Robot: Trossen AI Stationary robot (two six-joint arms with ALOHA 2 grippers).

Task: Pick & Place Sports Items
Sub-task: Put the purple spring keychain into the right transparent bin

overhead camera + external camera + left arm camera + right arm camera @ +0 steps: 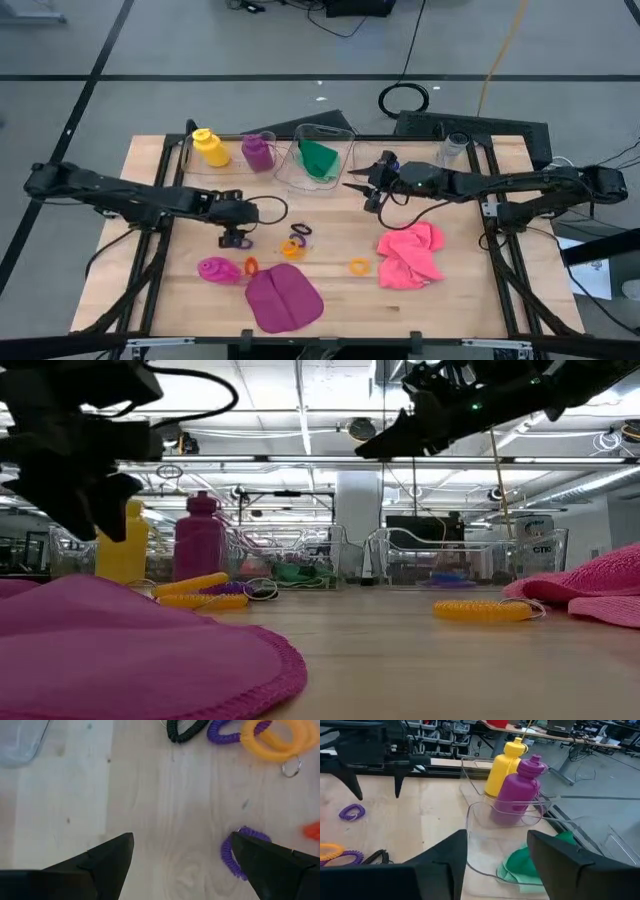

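The left gripper hovered low over the table with its jaws spread wide and nothing between them. In the left wrist view, bare wood lay between the two fingers; a purple ring sat just beside the inner edge of one finger, apart from the other. Ahead of the fingertips lay a black coil, a second purple ring and a yellow ring touching it.

The right gripper was held above the table, just beside the clear bin that held the green cloth. Its jaws stood partly apart and empty. In the right wrist view, the bin's rim showed in the gap between the fingers, and the green cloth lay in the bin just past one fingertip. Farther ahead, the yellow bottle and the purple bottle stood upright, side by side, in a second clear bin.

Well away from both sets of jaws: the pink cloth lay under the right arm, with an orange ring near it. The magenta cloth lay at the near edge, and the magenta bottle lay on its side beside it.
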